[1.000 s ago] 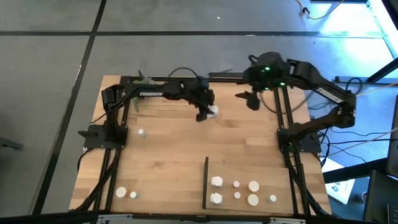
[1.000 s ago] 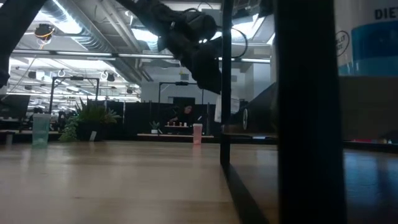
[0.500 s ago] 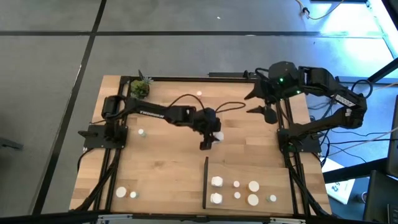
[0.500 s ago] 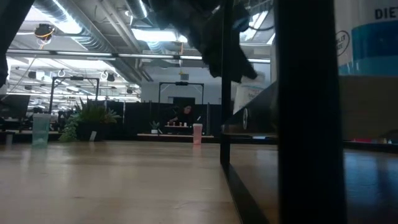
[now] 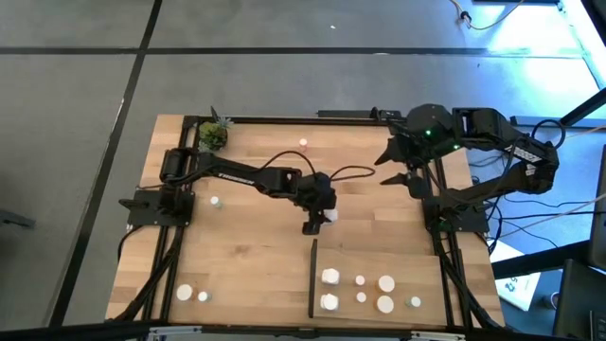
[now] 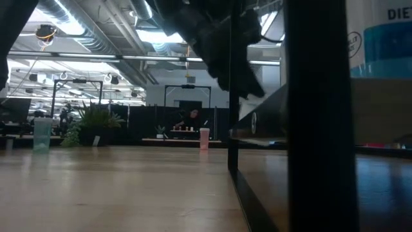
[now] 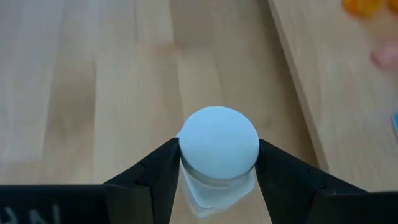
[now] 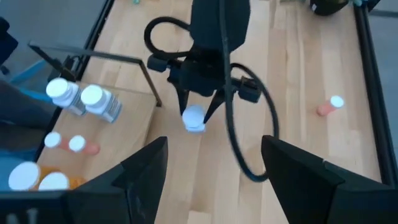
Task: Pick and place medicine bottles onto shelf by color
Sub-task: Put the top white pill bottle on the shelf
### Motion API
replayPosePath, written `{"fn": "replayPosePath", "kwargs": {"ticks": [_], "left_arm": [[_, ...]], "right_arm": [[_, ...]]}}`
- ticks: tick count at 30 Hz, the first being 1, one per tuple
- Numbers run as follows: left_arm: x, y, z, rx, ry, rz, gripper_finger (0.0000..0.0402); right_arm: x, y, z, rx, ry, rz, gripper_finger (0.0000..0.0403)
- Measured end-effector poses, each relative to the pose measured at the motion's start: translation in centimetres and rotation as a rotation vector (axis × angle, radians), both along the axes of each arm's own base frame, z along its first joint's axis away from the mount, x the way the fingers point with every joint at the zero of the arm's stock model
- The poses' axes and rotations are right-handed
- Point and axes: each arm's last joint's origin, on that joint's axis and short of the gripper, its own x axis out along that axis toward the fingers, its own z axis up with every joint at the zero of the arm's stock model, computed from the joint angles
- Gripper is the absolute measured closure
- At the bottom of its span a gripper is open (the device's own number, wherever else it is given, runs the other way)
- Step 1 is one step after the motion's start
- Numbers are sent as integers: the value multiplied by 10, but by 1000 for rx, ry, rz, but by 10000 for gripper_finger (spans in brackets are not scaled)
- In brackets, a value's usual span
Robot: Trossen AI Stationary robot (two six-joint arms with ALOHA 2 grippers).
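So the left gripper point(image 5: 322, 216) is sitting over the middle of the table point(image 5: 246, 256), just behind the shelf's black strip point(image 5: 312, 277), and it's clamping a white-capped bottle point(image 7: 218, 144). The high view only gives a white speck there, but the left wrist view is showing the cap wedged tight between both fingers point(image 7: 163, 167), with the shelf point(image 7: 336, 93) edge running alongside. The right gripper point(image 5: 401, 165) is hanging near the table's far right edge, well apart from the strip, fingers spread and gripping nothing; its wrist view is looking back at the left arm holding the bottle. On the shelf, seven bottles point(image 5: 359, 292) are standing beyond the strip, with bare wood left toward its far side. Loose ones point(image 5: 192, 295) are sitting at the table's near left corner, one point(image 5: 216, 202) by the left rail, and one point(image 5: 303, 143) at the far edge. The low view is partly blocked by dark posts point(image 6: 318, 116), and the left arm is just a dark shape there.
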Motion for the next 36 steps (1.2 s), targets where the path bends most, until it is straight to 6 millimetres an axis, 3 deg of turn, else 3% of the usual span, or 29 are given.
{"fn": "replayPosePath", "kwargs": {"ticks": [9,36], "left_arm": [[3,2,-10,2,15,-8,215],[5,6,-11,32,0,-31,215]], "right_arm": [[-2,0,-2,-4,25,7,142],[-1,0,-1,-5,16,6,142]]}}
